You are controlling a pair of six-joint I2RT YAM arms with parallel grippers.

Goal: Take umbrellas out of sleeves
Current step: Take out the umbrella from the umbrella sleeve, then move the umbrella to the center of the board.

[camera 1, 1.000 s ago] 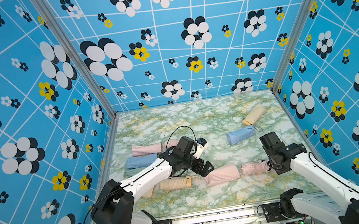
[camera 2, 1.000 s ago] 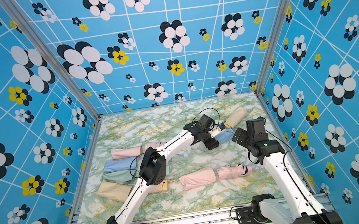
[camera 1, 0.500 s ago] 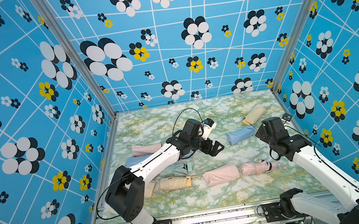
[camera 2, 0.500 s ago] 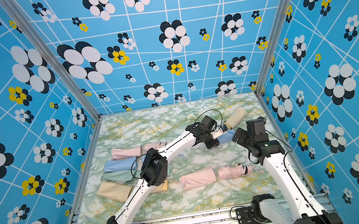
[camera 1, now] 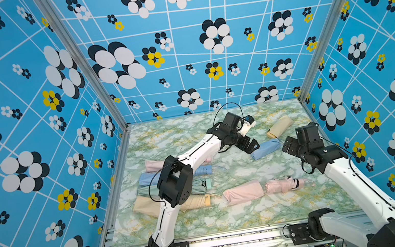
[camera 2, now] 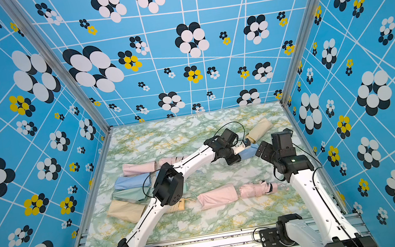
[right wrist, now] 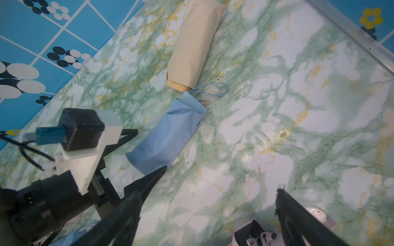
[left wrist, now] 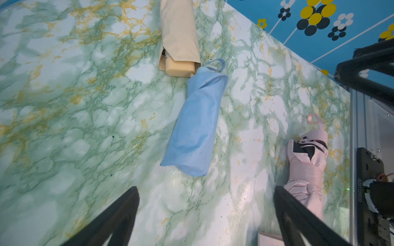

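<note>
The blue sleeve lies on the marbled surface between the two pincers, and a blue cord loop pokes out of its open end. Its closed end sits just ahead of the left pincer, whose fingers are spread wide and grasp nothing; the left wrist view shows a gap between them and the fabric.

A second ago, in a top view, the left pincer hung low by the pink sleeve. It has since swung away and reached out to the blue one.

The right pincer is also released and empty. It has lifted off the bare pink umbrella, which now lies behind it, and faces the blue sleeve's open end.

Beyond both pincers lies the beige sleeve, its mouth touching the blue sleeve's open end. None of the sleeves or umbrellas has shifted.
</note>
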